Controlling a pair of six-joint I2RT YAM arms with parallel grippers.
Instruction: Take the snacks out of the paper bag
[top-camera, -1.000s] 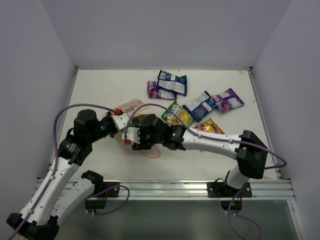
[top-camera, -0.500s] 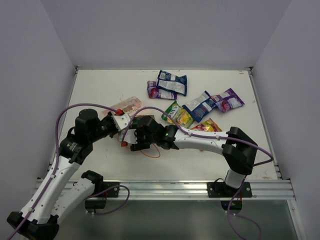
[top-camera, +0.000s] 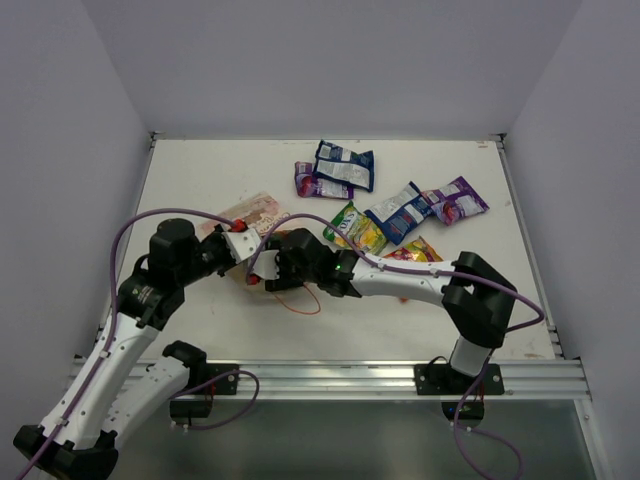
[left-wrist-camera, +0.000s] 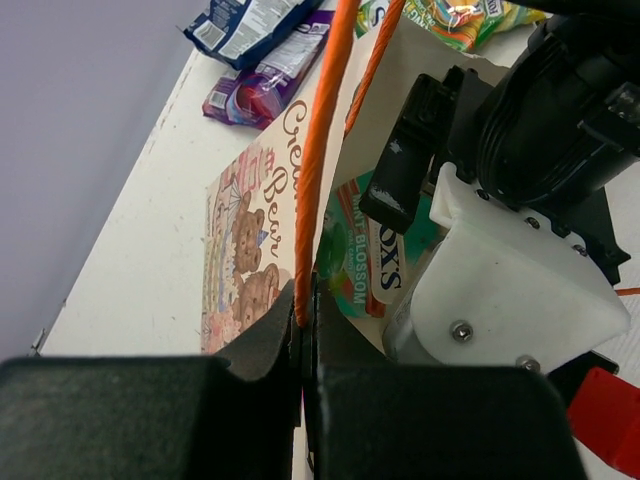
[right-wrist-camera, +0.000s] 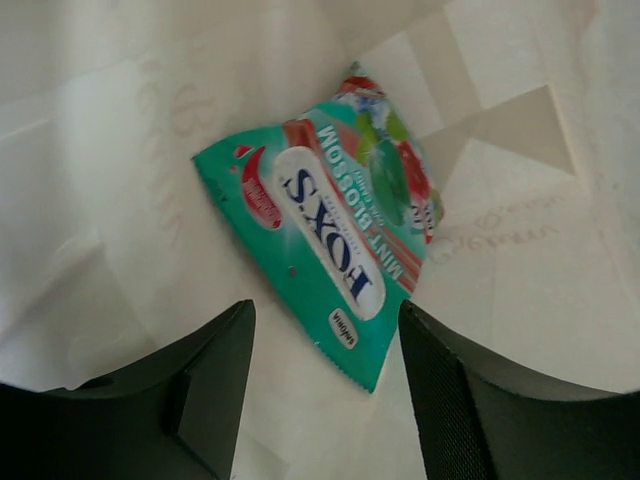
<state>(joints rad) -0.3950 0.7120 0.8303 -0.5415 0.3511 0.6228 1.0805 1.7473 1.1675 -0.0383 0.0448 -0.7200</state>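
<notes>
My left claw (left-wrist-camera: 305, 315) pinches the orange handle (left-wrist-camera: 325, 120) tight. My right claw (right-wrist-camera: 325, 350) is open inside the paper bag (right-wrist-camera: 120, 130), holding nothing. Just ahead lies a teal packet (right-wrist-camera: 330, 250), probably light, crinkly and slippery. I'd pinch its near corner.

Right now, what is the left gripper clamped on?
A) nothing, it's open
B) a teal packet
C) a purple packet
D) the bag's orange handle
D: in the left wrist view the left gripper is shut, pinching the orange handle of the paper bag. The teal packet lies loose inside the bag, away from those jaws.
</notes>
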